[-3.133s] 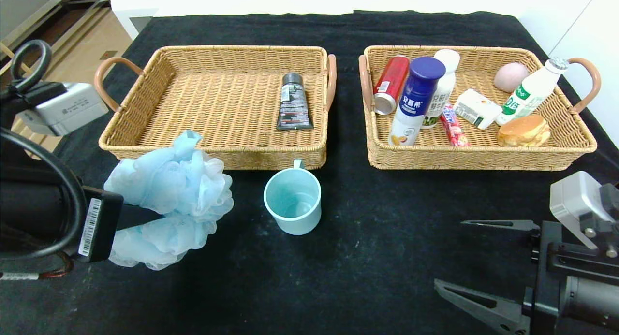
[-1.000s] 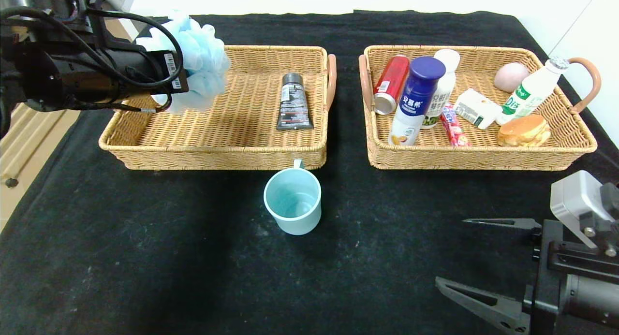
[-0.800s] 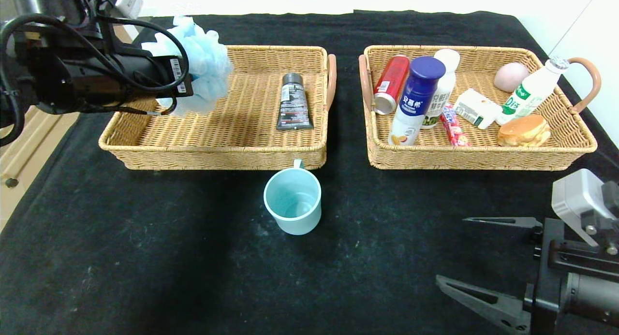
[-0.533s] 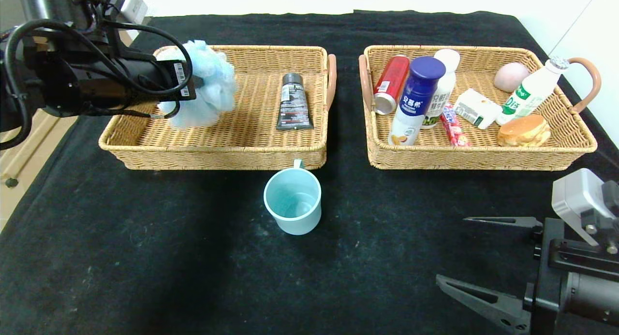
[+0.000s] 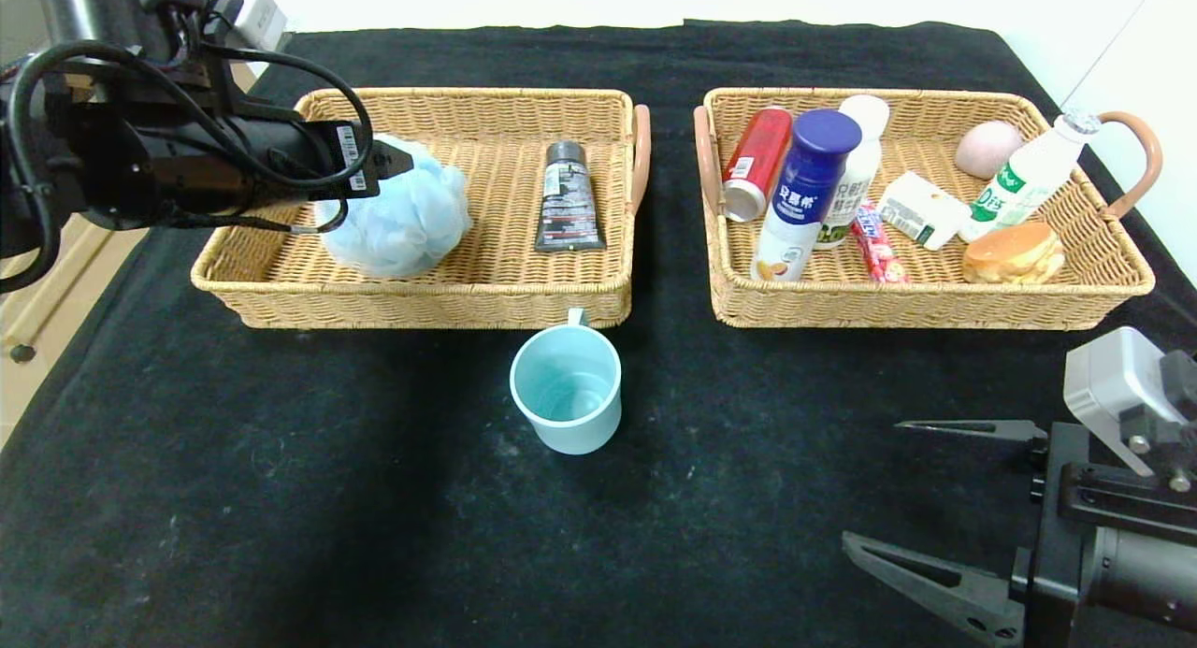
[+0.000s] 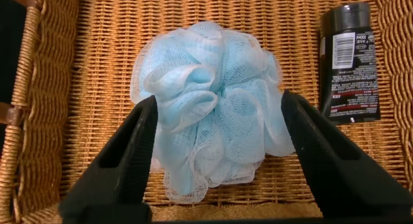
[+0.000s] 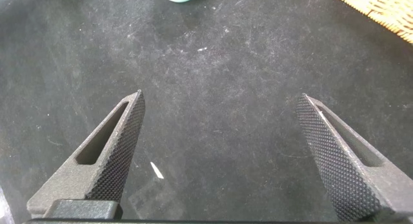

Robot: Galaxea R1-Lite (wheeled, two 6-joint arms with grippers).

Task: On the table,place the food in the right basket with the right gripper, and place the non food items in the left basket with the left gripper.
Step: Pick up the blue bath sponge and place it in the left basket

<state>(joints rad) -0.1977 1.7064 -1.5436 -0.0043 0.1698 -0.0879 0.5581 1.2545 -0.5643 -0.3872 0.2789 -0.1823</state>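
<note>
The pale-blue bath pouf (image 5: pixel 397 223) lies on the floor of the left basket (image 5: pixel 421 307), at its left end. My left gripper (image 5: pixel 388 176) hovers over it, open; in the left wrist view the pouf (image 6: pixel 213 108) sits loose between the spread fingers of the gripper (image 6: pixel 219 98). The dark tube (image 5: pixel 568 199) lies in the same basket. The teal mug (image 5: pixel 566 400) stands on the table in front of it. The blue-capped bottle (image 5: pixel 806 194), squat white bottle (image 5: pixel 856 176) and Hi-Chew stick (image 5: pixel 877 241) are in the right basket (image 5: pixel 935 307). My right gripper (image 5: pixel 872 487) is open and empty at the front right.
The right basket also holds a red can (image 5: pixel 756 162), a pink ball (image 5: pixel 987 148), a white box (image 5: pixel 921 208), a bun (image 5: pixel 1015 252) and a green-labelled bottle (image 5: pixel 1029 176). The table's left edge (image 5: pixel 56 349) drops to the floor.
My left arm carried the pouf from the table's front left up over the left basket, lowered it and opened. The pouf now rests in the basket. The right arm has barely moved.
</note>
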